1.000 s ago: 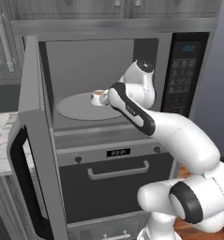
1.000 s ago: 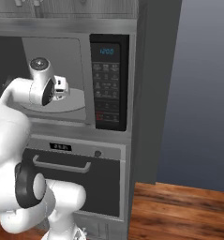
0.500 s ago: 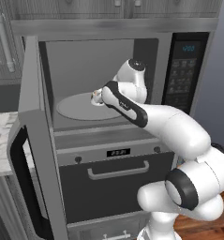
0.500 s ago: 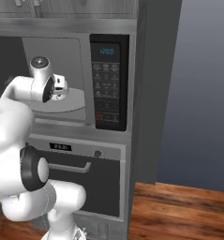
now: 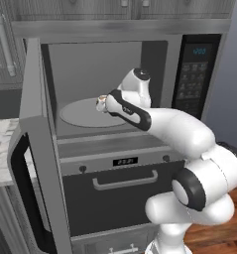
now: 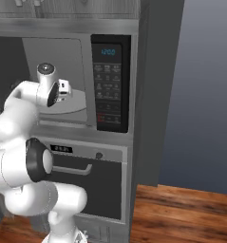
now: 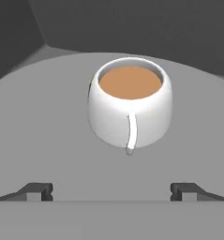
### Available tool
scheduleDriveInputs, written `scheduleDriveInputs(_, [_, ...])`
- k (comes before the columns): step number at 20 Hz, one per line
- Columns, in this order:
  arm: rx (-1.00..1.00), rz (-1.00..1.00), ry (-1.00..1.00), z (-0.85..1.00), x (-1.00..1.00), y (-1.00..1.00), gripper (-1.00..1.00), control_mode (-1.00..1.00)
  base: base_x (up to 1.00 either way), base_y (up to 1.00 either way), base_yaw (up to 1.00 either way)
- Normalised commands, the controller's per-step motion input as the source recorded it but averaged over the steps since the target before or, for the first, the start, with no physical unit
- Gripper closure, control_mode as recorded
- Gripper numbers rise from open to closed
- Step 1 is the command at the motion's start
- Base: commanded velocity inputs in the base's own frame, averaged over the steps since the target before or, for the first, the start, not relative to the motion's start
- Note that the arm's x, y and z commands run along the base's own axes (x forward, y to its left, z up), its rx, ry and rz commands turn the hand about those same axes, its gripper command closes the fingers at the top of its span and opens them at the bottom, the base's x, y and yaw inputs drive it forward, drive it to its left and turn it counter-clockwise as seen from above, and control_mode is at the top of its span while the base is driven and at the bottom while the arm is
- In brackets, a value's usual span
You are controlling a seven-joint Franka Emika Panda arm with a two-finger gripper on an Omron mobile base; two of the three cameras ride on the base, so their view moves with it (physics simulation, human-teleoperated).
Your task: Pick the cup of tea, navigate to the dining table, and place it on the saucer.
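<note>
While my reach into the open microwave lines up, the pick is not yet made.
My two-finger gripper (image 7: 111, 190) is spread wide, holding and touching nothing; the small white rounded cup of tea (image 7: 130, 107) stands upright just ahead, slightly right of centre between my fingertips (image 7: 38, 190), on the grey round turntable plate (image 7: 38, 131). Next: ease forward, then close.
</note>
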Motion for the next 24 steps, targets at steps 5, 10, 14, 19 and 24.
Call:
scheduleDriveInputs(5, [0.0,0.0,0.0,0.0,0.42,0.0,-1.0,-1.0,0.0,0.0,0.0])
scheduleDriveInputs(10, [0.0,0.0,0.0,0.0,0.26,0.0,-1.0,-1.0,0.0,0.0,0.0])
scheduleDriveInputs(14, [0.0,0.0,0.0,0.0,0.26,0.0,-1.0,-1.0,0.0,0.0,0.0])
scheduleDriveInputs(19, [0.0,0.0,0.0,0.0,0.13,0.0,-1.0,-1.0,0.0,0.0,0.0])
scheduleDriveInputs(24, [0.0,0.0,0.0,0.0,-0.03,0.01,-1.0,-1.0,0.0,0.0,0.0])
